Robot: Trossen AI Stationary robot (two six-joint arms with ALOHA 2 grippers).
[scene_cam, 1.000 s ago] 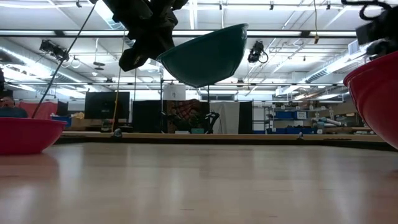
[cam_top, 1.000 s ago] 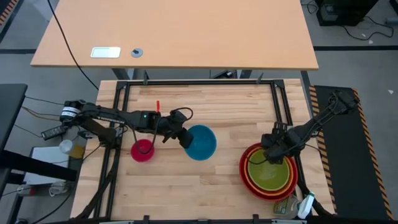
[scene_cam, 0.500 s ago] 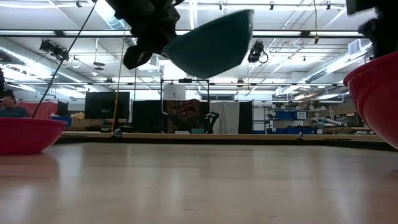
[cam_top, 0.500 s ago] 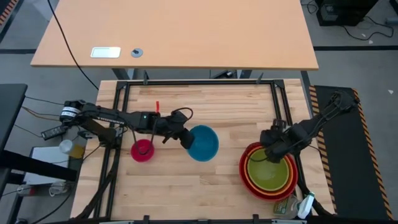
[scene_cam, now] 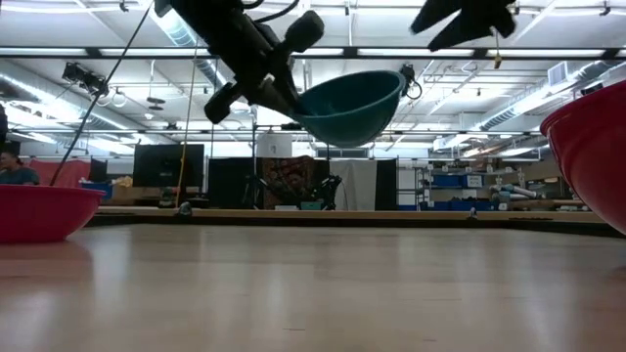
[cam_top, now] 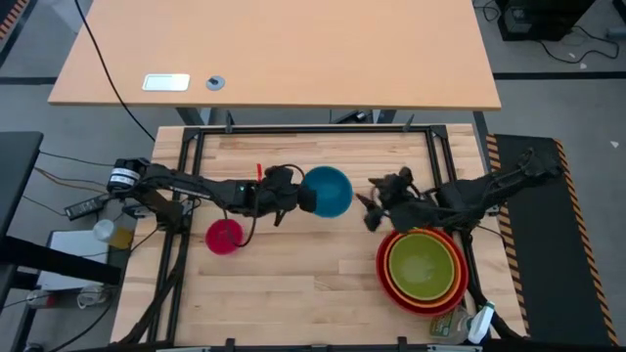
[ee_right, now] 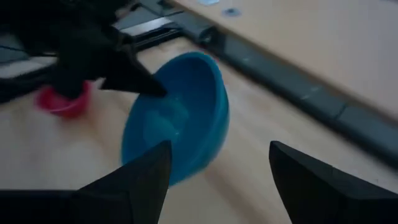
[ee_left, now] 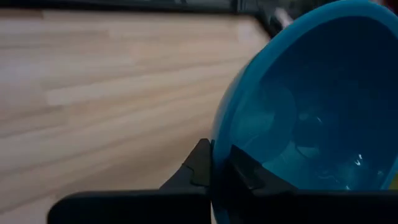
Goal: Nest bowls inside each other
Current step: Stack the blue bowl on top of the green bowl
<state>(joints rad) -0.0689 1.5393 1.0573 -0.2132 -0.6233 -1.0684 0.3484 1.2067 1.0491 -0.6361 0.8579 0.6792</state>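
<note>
A blue bowl (cam_top: pixel 329 191) hangs in the air over the table's middle, with my left gripper (cam_top: pixel 306 198) shut on it. From the low view the blue bowl (scene_cam: pixel 352 103) is well above the board. My right gripper (cam_top: pixel 373 207) stands open just right of it, fingers toward it and touching nothing. In its wrist view the blue bowl (ee_right: pixel 177 121) lies ahead of the spread fingers. The small pink bowl (cam_top: pixel 224 236) sits base-down at the left. A lime green bowl (cam_top: pixel 423 266) rests nested in an orange one inside the red bowl (cam_top: pixel 383 277) at the near right. My left gripper holds the blue bowl by its rim (ee_left: pixel 217 134) on the side toward the table's left. One finger (ee_left: pixel 249 173) is inside the bowl and one (ee_left: pixel 198 167) outside. The fingers come from the table's left, slanting down. The bowl is lifted clear, its opening up and tilted.
Black frame rails (cam_top: pixel 313 130) run along the board's far and side edges. A small red upright piece (cam_top: pixel 258 171) stands near the left arm. A bottle and clutter (cam_top: pixel 460 323) lie by the near right corner. Bare wood lies between the pink bowl and the stack.
My left gripper has carried the blue bowl toward the table's far edge and a little right, rolling its wrist so the bowl sits more level. My right gripper has risen off the nested stack, swung left toward the blue bowl and turned.
</note>
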